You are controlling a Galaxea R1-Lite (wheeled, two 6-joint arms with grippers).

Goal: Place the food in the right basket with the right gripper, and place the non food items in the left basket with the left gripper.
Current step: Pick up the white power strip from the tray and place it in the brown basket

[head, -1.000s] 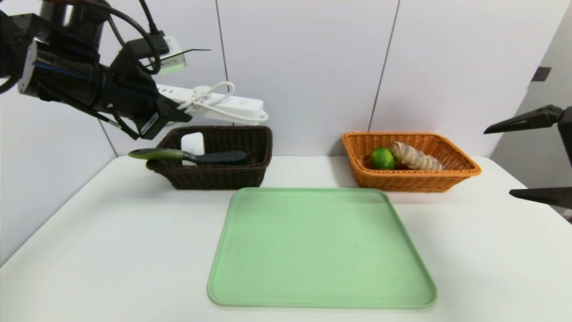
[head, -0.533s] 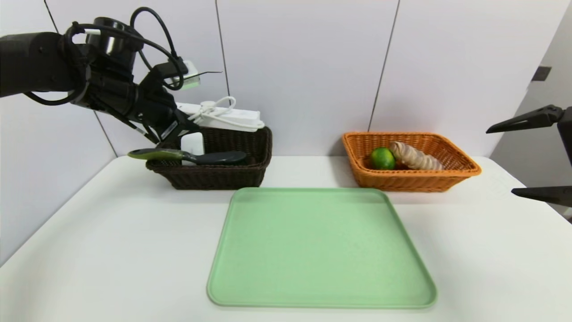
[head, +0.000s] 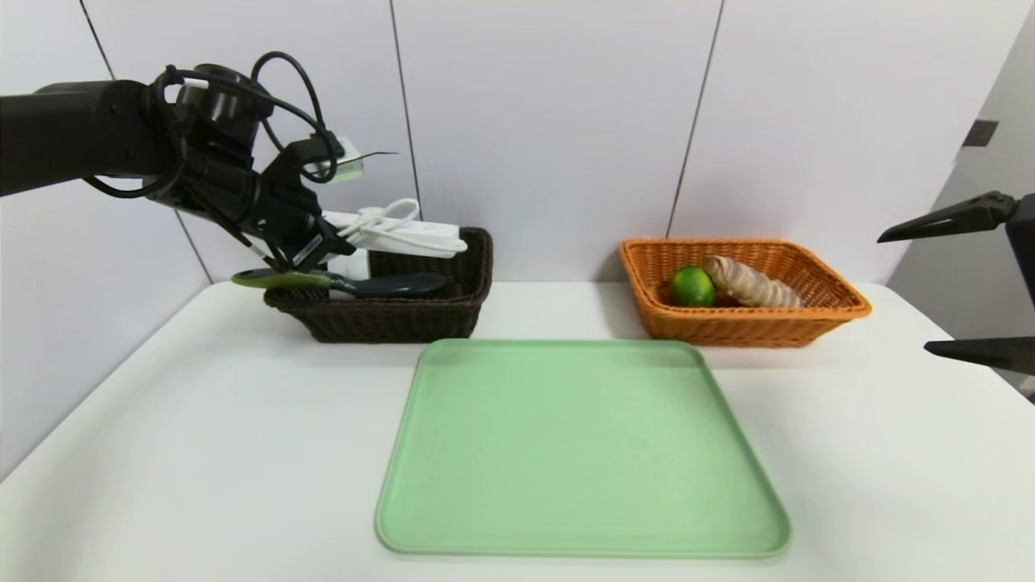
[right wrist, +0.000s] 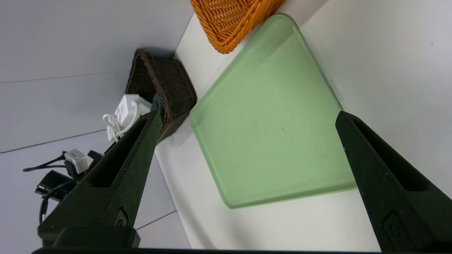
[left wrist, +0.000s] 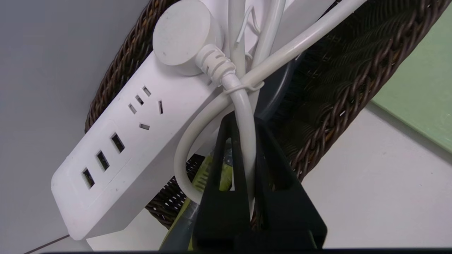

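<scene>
At upper left of the head view, the black left gripper [head: 327,242] pinches the white power strip's [head: 408,234] cord over the dark brown wicker basket's [head: 388,319] rim. At right edge, the black right gripper [head: 966,287] hangs spread wide beside the orange wicker basket [head: 744,327] holding the lime [head: 692,286] and roll [head: 748,282].

i'm looking across a white table [head: 202,453] with a smooth matte top and rounded edges, filling the lower part of my head view. behind it runs a pale grey panelled wall [head: 550,121], split by thin dark vertical seams. on the far right a second wall face turns toward me at an angle, carrying a small dark rectangular plate [head: 979,133]. a light green tray [head: 578,453] lies flat at the middle of the table. lighting is even and soft, with faint shadows on the tabletop. no floor or window is visible to me.
</scene>
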